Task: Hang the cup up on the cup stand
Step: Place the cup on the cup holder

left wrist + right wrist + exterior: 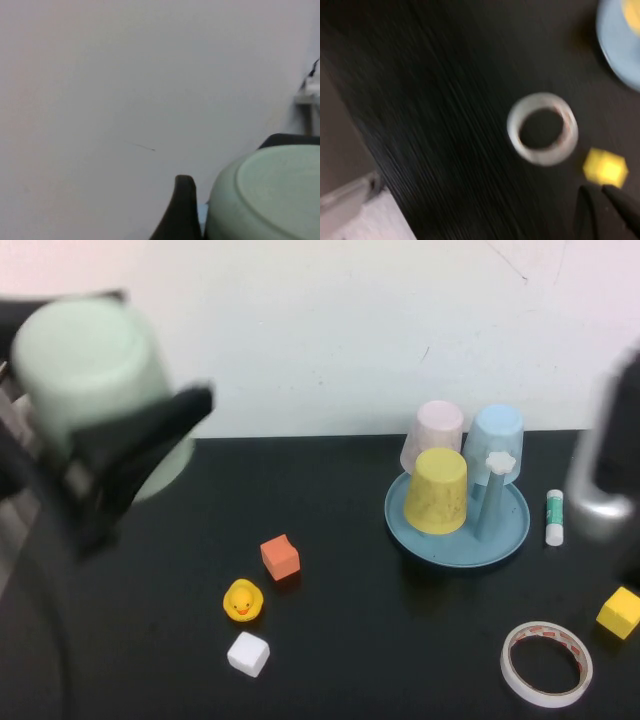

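High view: my left gripper (110,455) grips the cup (95,375), lifted, far left of the stand (457,530). Next, I'd carry it onto the free peg (497,495). Right gripper (605,210), near the tape (542,128): appears pinched closed.

Pale mint-green cup (90,365) up in the black left gripper (120,465), light blue cup stand (457,537) wearing yellow, pink and blue cups, black right gripper (607,212) over a black table (400,640).
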